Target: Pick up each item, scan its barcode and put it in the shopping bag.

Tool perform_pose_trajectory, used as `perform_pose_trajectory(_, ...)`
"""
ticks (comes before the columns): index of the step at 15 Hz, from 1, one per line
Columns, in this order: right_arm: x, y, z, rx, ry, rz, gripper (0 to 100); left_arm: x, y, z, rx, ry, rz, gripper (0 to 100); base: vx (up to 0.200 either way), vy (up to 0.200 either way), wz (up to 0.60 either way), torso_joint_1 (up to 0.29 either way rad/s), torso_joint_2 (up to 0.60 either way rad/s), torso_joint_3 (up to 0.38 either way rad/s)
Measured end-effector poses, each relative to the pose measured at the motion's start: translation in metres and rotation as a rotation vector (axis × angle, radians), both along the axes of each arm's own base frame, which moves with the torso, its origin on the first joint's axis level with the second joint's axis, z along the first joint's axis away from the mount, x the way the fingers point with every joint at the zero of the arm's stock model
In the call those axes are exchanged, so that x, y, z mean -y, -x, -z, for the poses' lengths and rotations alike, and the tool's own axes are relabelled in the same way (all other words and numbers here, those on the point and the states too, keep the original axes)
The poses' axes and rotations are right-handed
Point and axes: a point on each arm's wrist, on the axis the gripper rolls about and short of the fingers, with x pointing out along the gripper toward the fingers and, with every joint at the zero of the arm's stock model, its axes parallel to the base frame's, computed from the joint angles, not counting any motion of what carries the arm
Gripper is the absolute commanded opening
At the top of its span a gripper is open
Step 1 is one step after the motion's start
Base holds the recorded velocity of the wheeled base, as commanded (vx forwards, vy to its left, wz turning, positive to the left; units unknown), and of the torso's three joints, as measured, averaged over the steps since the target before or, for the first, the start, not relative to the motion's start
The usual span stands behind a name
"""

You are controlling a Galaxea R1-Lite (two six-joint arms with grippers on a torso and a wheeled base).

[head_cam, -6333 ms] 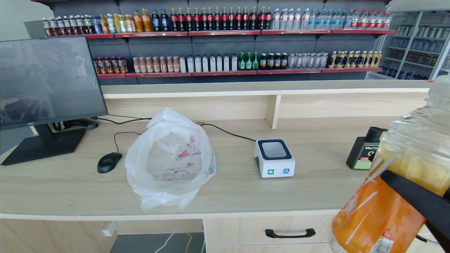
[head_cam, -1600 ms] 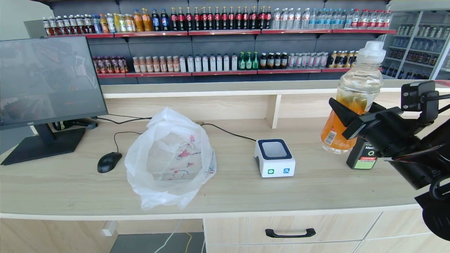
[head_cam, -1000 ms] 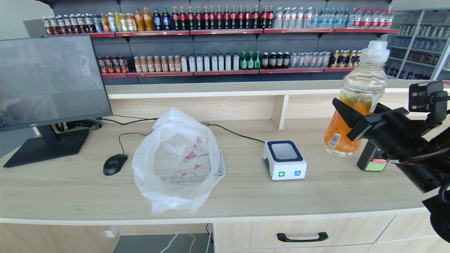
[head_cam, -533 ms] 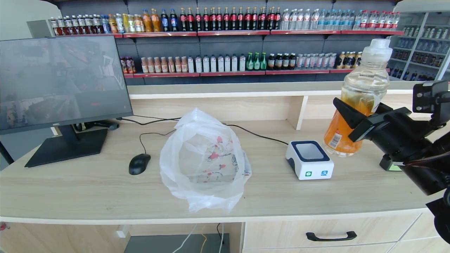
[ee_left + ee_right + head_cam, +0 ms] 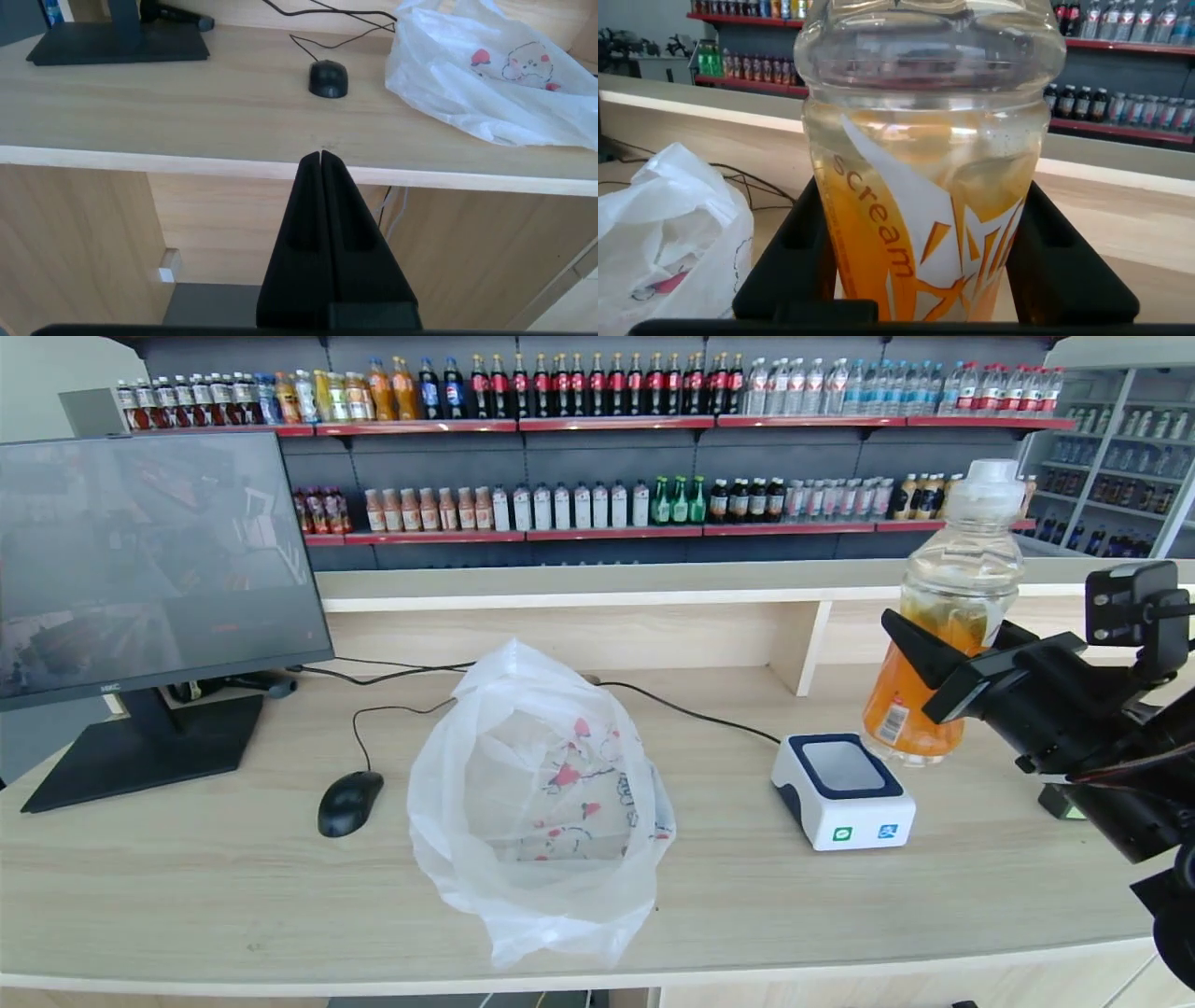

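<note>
My right gripper (image 5: 938,663) is shut on an orange drink bottle (image 5: 957,569) with a white cap, held upright above the counter. The bottle hangs just behind and to the right of the white, blue-topped scanner (image 5: 842,791). In the right wrist view the bottle (image 5: 924,159) stands between the black fingers (image 5: 794,252). The open white shopping bag (image 5: 541,803) lies left of the scanner at the counter's middle. My left gripper (image 5: 321,161) is shut on nothing, low in front of the counter's front edge (image 5: 187,159).
A monitor (image 5: 149,560) stands at the far left, with a black mouse (image 5: 350,803) and cables beside it. A raised ledge (image 5: 653,583) runs along the counter's back. A small dark item (image 5: 1060,801) sits mostly hidden behind my right arm.
The head camera has shifted, sliding the whole scene across the picture. The bottle went from close to the camera out over the counter, and now hangs nearer the scanner.
</note>
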Motion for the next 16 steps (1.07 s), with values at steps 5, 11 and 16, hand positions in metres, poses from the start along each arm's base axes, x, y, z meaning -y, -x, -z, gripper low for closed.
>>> perform_pose_trajectory(5,0.001,-0.001,-0.008,0.043,0.003,0.009,0,0.0,0.0,0.0,-0.003,-0.006,0.0,0,0.0,0.0,0.0,0.0,0.0,0.0)
perform_pose_trajectory(11,-0.001,-0.006,-0.004,0.069,0.122,-0.018,0,0.0,0.0,0.0,-0.002,-0.006,0.0,0,0.0,0.0,0.0,0.0,0.0,0.0)
perform_pose_trajectory(16,-0.014,-0.003,0.005,0.16,0.392,-0.101,0,0.0,0.0,0.0,-0.001,-0.006,0.0,0,0.0,0.0,0.0,0.0,0.0,0.0)
